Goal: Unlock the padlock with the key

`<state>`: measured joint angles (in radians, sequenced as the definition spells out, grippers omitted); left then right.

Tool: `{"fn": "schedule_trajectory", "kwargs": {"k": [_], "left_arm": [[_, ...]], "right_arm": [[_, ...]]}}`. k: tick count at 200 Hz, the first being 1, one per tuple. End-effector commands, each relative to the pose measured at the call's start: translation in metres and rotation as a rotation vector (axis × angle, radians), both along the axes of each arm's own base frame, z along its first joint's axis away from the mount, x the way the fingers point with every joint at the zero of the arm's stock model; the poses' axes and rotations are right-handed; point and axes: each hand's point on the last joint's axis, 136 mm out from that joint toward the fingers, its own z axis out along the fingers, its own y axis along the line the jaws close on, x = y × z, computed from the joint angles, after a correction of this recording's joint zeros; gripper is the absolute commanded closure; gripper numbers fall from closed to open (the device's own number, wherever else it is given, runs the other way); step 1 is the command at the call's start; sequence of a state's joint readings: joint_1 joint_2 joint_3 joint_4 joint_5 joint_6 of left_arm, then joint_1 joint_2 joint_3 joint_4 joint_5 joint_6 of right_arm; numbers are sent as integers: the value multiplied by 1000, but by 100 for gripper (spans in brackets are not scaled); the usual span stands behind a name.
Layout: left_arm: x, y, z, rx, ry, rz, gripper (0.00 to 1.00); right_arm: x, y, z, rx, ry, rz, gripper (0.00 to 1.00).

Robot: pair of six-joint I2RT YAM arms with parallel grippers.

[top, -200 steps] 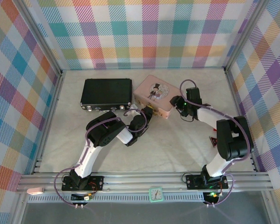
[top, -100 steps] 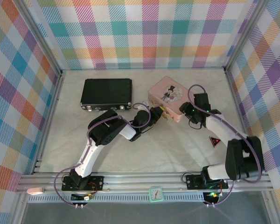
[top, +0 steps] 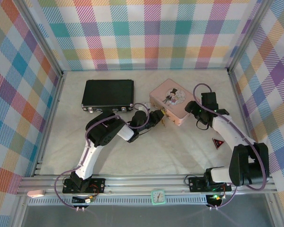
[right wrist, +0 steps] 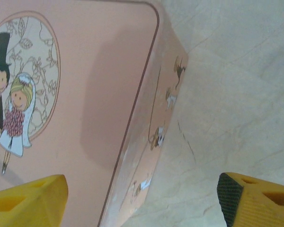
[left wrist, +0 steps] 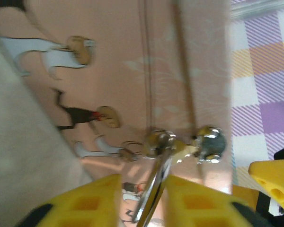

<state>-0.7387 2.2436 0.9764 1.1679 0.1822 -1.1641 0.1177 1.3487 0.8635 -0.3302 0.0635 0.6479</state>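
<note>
My left gripper (top: 157, 117) is at the pink tin's (top: 172, 100) front wall, opening around the padlock (top: 164, 121), which shows as a brass speck at the tin's clasp. In the left wrist view the padlock's silver shackle (left wrist: 154, 189) runs up between my yellow fingers (left wrist: 92, 201) to the shiny clasp knobs (left wrist: 208, 142) on the pink tin (left wrist: 132, 56). My right gripper (top: 195, 111) is open at the tin's right end; in its wrist view the right gripper (right wrist: 142, 203) straddles a corner of the tin (right wrist: 85, 94). The key is hidden.
A black case (top: 108, 93) lies at the back left, close to the left arm's elbow. A red triangle sticker (top: 218, 142) marks the table under the right arm. Plaid walls close three sides; a small clock (top: 157, 196) sits on the front rail.
The pink tin has slid right and slightly toward me. My left gripper followed it at the clasp, and my right gripper shifted right with the tin's end.
</note>
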Motion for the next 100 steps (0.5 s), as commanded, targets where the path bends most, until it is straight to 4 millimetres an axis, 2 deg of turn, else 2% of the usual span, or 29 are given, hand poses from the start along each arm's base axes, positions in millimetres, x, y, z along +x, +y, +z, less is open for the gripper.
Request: {"fn": "schedule_trajectory", "kwargs": {"k": [1,42,72,100], "left_arm": [[1,9,4,29,-9,24,65],[0,13,-6,40,13,35,67],[-1,14,-8,45,15,35,85],[-5,19,-8,54,19,40,90]], "right_arm": [[19,4,13,12,-63,43,17],[33,14,6,51,-59,69,18],[37,19,4,75,-66,82,19],[38,20,0,79,-59,81,19]]}}
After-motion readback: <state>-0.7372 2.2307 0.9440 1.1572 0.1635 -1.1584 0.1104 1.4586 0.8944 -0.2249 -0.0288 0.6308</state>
